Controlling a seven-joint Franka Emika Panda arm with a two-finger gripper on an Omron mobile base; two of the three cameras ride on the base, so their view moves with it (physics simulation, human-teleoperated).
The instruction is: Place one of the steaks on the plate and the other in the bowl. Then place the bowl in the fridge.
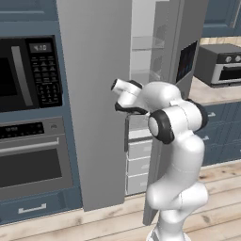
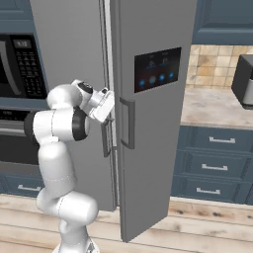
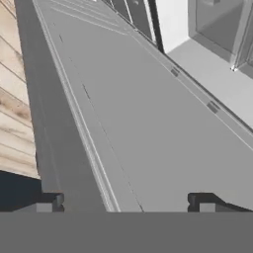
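1. Hand spread wide, fingers well apart, nothing held between them.
2. Hand sits at the front edge of the fridge doors, about mid-height, close against the grey door face.
3. Just beside the hand: dark door handle on the right door.
4. Beyond the hand, through the gap between the doors: white interior, clear shelves, white drawers lower down.
5. Farther off to the hand's left: black microwave above an oven.

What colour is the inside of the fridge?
White, seen best in the left base view, behind the fridge door.
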